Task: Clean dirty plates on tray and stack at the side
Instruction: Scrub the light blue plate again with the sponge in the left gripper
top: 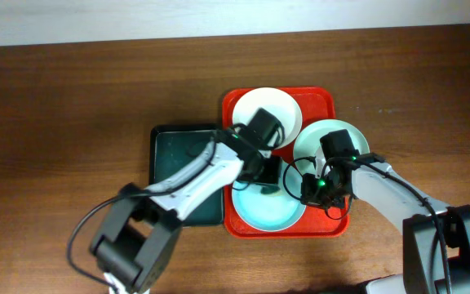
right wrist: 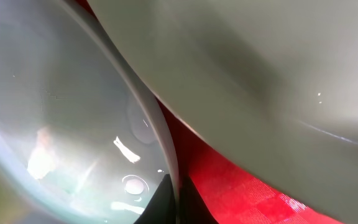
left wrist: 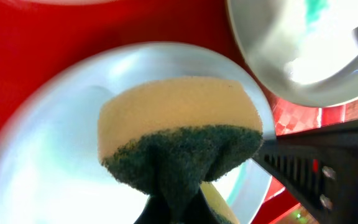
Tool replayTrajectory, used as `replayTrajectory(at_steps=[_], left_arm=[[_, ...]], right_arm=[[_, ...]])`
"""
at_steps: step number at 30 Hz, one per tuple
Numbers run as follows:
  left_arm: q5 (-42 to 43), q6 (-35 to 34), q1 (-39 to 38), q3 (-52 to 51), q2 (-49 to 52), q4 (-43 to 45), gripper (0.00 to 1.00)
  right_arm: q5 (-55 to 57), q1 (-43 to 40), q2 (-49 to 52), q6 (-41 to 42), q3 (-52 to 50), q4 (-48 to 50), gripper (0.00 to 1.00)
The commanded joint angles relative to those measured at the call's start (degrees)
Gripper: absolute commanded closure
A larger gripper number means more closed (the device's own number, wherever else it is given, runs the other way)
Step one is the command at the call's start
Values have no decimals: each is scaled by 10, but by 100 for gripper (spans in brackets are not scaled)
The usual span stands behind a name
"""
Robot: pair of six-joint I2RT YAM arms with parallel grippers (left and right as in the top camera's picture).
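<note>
The left gripper [top: 266, 174] pinches a yellow sponge with a green scouring face [left wrist: 179, 118], held over the pale blue round plate [top: 255, 214] at the near end of the red rectangular plastic tray [top: 321, 96]. The right gripper [right wrist: 174, 200] is clamped on that plate's right rim. The white round plate [top: 277, 104] lies at the far end, and the mint round plate [top: 345, 135] at the tray's right edge.

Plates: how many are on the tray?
3. A round white plate at the far end of the red plastic tray, a pale mint plate at its right side, a pale blue plate at its near end. Arms may hide more.
</note>
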Motion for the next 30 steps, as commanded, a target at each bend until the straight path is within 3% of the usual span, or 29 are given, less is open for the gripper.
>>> replayTrajectory(at_steps=[1,5,11,16,21,26,30], left_arm=[[31,-67,-17,-5,44,30,100],[149,-67,-28,-5,89,55,100],[154,-34,-31,-5,96,-9,100],[37,-34,-23,-5,96,-74,100],[-164,-35,-10,-2,94,-106,100],[-263,-55,7,48,94,-181,100],[-286,-55,15,94,94,-226,100]], right_arm=[[41,-2,9,-3,-10,-6,96],[41,-2,9,-3,-10,-6,96],[41,-2,9,-3,-10,-6,96],[41,-2,9,-3,-10,-4,96],[41,-2,9,-3,-10,-5,96],[41,-2,9,-3,-10,-7,96],[41,-2,9,-3,-10,-7,96]])
